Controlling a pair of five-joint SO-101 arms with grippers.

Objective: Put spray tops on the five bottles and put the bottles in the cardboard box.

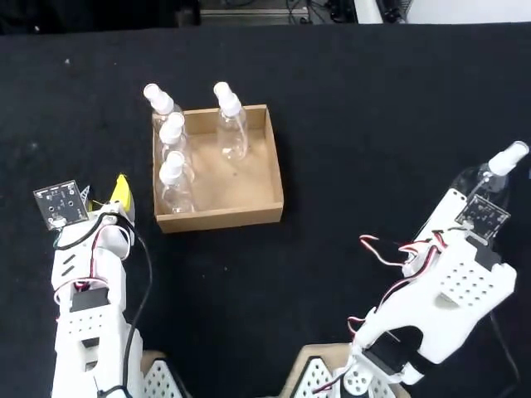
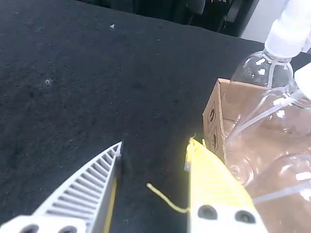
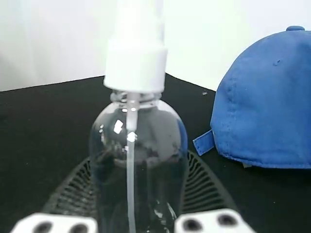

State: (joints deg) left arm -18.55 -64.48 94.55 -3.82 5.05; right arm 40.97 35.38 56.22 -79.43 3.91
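Four bottles (image 1: 176, 191) w/ spray tops (image 1: 172, 128) fitted sit inside the cardboard box (image 1: 249, 186), approx. mid-table on the black table (image 1: 373, 99). Three are lined up along the box wall on the left arm's side, packed close together. The fourth bottle (image 1: 233, 137) is apart from that row, against the far wall.

Remaining fifth bottle (image 3: 138, 126): clear, white spray top (image 3: 137, 63) on. It is held in the right gripper (image 3: 140, 158) at the table's right side, well apart from the box. Jaws are pressed onto the bottle's body, one each side, and the dark ribbed fingers (image 3: 73, 189) flank its lower half. In the high view its top pokes out past the arm's wrist toward the right edge. A blue cap (image 3: 265, 102) lies on the table just behind this bottle.

Left gripper (image 2: 155, 143): jaws spread, nothing between them but table. It is low over the table, just beside the box's outer wall on that arm's side. The yellow finger (image 2: 214, 189) is next to the box; contact can't be confirmed. The pale finger (image 2: 87, 189) is on the side away from the box. A loose yellow thread (image 2: 163, 196) trails off the yellow finger.
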